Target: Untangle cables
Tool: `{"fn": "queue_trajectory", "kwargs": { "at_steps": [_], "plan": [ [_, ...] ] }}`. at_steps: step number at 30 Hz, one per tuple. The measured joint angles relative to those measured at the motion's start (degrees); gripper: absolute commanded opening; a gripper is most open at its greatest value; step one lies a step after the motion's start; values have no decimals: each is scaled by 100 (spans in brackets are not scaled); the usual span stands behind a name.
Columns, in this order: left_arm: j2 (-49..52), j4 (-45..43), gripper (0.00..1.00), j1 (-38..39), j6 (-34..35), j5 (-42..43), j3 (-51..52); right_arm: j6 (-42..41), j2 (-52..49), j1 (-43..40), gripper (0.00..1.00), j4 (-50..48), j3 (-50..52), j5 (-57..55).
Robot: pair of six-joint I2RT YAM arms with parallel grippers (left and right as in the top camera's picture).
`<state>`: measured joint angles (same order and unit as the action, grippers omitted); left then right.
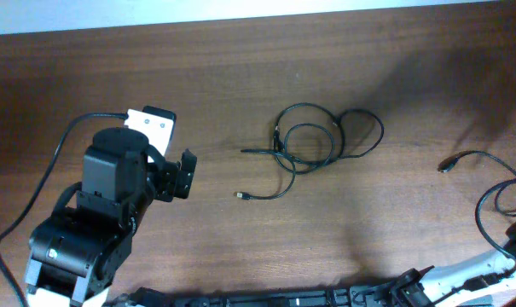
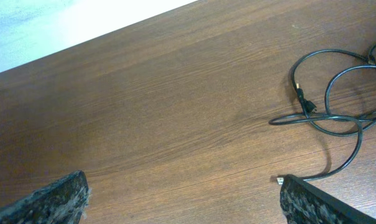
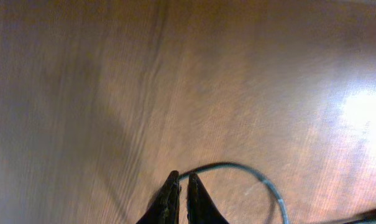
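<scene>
A bundle of black cables [image 1: 337, 122] lies in overlapping loops at the table's middle, with one small plug end [image 1: 240, 196] at its left. It also shows in the left wrist view [image 2: 327, 116], at the right. My left gripper [image 1: 182, 175] is open and empty, left of the bundle; in its own view [image 2: 184, 199] the right finger sits beside the plug [image 2: 279, 180]. A separate black cable [image 1: 484, 154] lies at the far right. My right gripper [image 3: 181, 177] is shut and empty, above a curved black cable [image 3: 237, 165] on the table.
The wooden table [image 1: 240, 77] runs to a pale edge at the back. The right arm's white link [image 1: 488, 266] lies along the front right edge. A black wire [image 1: 57, 149] runs from the left arm's base at the left.
</scene>
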<state>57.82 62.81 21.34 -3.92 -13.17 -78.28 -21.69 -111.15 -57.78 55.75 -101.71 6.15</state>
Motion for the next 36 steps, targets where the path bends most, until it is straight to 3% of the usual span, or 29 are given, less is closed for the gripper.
{"fn": "queue_trajectory", "kwargs": {
  "at_steps": [4, 5, 9, 10, 11, 16, 22, 32, 34, 36],
  "plan": [
    [0, 0, 99, 0, 0, 0, 0, 546, -57, 802, 29, -2, 0, 127],
    [0, 0, 99, 0, 0, 2, 0, 654, -57, 1045, 41, 0, 0, 146],
    [0, 0, 99, 0, 0, 2, 0, 748, -57, 1517, 63, 109, 0, 151],
    [0, 0, 99, 0, 0, 2, 0, 796, -57, 1635, 98, 262, 0, 173],
    [0, 2, 99, 0, 0, 2, 0, 1180, -57, 1788, 100, 431, 0, 459],
    [0, 2, 99, 0, 0, 0, 0, 3209, -66, 2741, 100, 1143, 2, 1414],
    [0, 2, 99, 0, 0, 0, 0, 4745, -66, 4529, 100, 1364, 2, 1939],
    [0, 0, 99, 0, 0, 2, 0, 5191, -535, 6140, 98, 1357, 417, 1947],
    [0, -2, 99, 0, 0, 2, 0, 5228, -627, 6365, 88, 1108, 782, 1954],
    [0, 2, 99, 0, 0, 0, 0, 5259, -658, 6502, 63, 979, 1163, 2013]
  ]
}}
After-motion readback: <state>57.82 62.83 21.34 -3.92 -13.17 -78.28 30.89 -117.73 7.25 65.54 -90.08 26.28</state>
